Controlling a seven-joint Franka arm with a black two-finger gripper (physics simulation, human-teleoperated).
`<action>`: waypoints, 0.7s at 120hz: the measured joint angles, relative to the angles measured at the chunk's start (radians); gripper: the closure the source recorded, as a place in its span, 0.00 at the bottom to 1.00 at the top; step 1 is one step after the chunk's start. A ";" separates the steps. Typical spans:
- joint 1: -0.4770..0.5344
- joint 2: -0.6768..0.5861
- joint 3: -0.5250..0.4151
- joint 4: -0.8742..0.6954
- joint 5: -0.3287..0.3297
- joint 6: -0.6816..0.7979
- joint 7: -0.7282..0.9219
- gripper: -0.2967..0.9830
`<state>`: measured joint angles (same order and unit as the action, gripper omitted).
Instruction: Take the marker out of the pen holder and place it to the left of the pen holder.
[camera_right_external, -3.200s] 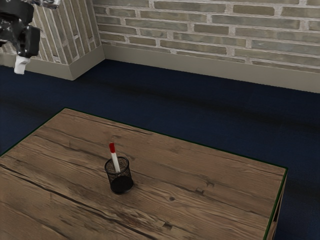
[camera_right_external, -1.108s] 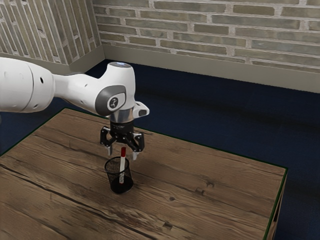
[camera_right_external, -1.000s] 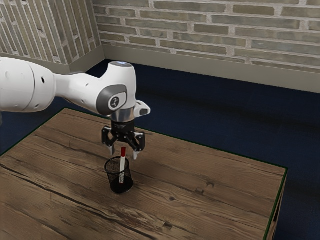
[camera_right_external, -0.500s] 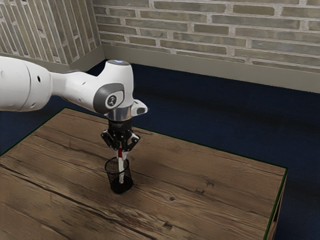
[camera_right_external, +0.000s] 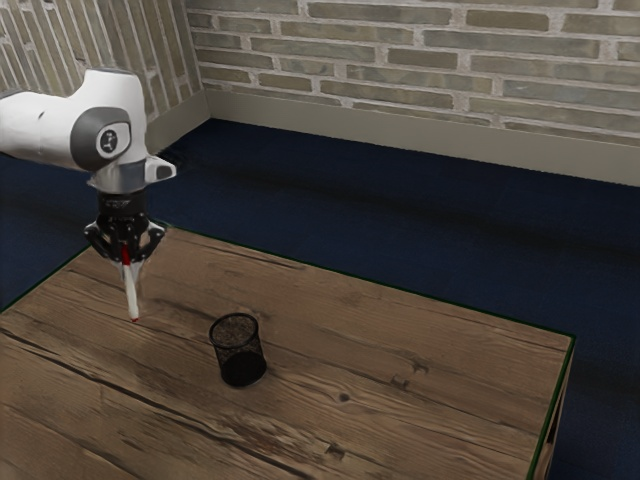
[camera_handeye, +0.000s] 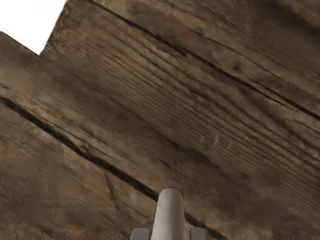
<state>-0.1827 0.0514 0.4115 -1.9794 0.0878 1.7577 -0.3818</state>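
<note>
White marker with a red upper end (camera_right_external: 131, 290), out of its cup and clamped in the hand

From where I stand, the marker looks like an easy load: slim, light and probably stiff plastic, with little danger of breaking. Its smooth, rounded barrel is the catch. A loose pinch could let it swivel or slip, and once laid down it might roll. The black two-finger gripper (camera_right_external: 128, 262) has it by the upper, red part, its fingers closed against the barrel from two sides. That is a sensible place to take hold, I'd say, since most of the white length is free to meet the wood first; a grip nearer the middle would balance better for laying it flat.

As for where it lies, the marker hangs below the hand, nearly upright with a slight lean, its lower end pointing down at the brown wooden table (camera_right_external: 400, 420). That end is close to the boards, though I can't tell whether it touches. The whole thing is well clear of the round black wire-mesh pen holder (camera_right_external: 239, 367), over toward the exterior view's left. What the job wants now, I reckon, is a gentle lowering and an unhurried release, so it doesn't topple and roll away.
</note>
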 joint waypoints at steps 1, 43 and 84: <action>0.008 0.001 0.001 -0.005 0.000 -0.011 0.001 0.83; -0.030 0.167 0.008 -0.061 -0.102 -0.408 0.064 0.63; -0.128 -0.053 -0.131 0.198 -0.002 -0.131 0.230 0.32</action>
<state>-0.3105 -0.0018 0.2805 -1.7813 0.0860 1.6271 -0.1520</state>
